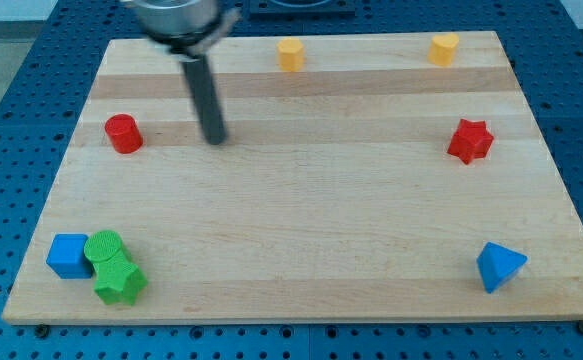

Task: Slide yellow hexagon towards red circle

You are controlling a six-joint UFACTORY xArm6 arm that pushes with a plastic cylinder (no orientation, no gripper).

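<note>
Around my tip, with no claw visible to judge, the pale wooden desk on blue pegboard carries two yellow, two red, two green, two blue blocks.

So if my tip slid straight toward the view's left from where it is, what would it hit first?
Most likely the red circle: it sits to the left of my tip at about the same height in the view, with bare board between them.

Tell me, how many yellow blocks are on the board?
2, both along the view's top edge: the yellow hexagon near the middle, and another yellow block toward the view's right. None seems hidden.
</note>
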